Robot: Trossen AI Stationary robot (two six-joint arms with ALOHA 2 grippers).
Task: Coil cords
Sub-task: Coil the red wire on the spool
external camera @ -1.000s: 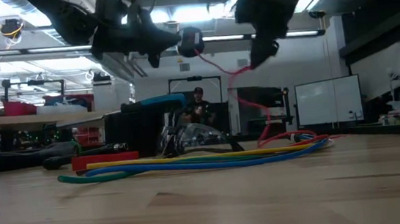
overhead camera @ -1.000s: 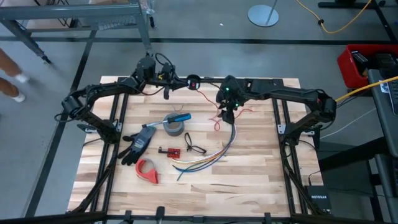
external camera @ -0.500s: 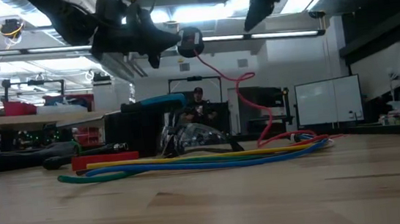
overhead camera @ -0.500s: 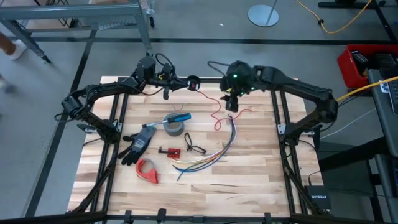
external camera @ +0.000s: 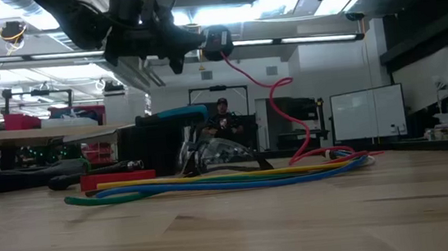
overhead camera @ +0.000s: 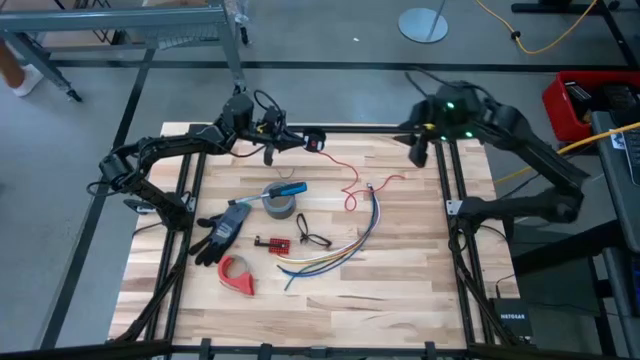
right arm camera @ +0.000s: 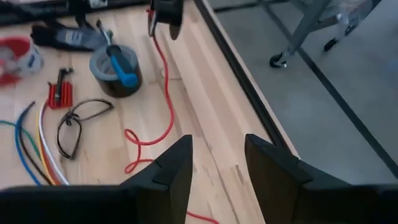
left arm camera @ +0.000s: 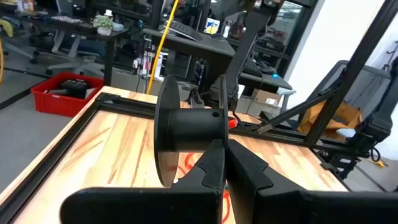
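Red cord (overhead camera: 352,183): thin, light, limp; squiggled on table (overhead camera: 420,270), upper end on black spool (left arm camera: 186,127).
Best taken mid-strand nr spool. Left gripper (overhead camera: 300,136) fingers shut on spool; right gripper (right arm camera: 214,163) fingers apart, empty, raised at far edge.

Red wire (overhead camera: 352,187), black spool (left arm camera: 186,129), possibly grey tape roll (overhead camera: 280,206).

The high view looks down at a slant on the table (overhead camera: 400,290). The low view faces level across it. Both wrist views look along their fingers, sharing the red wire (right arm camera: 166,99).
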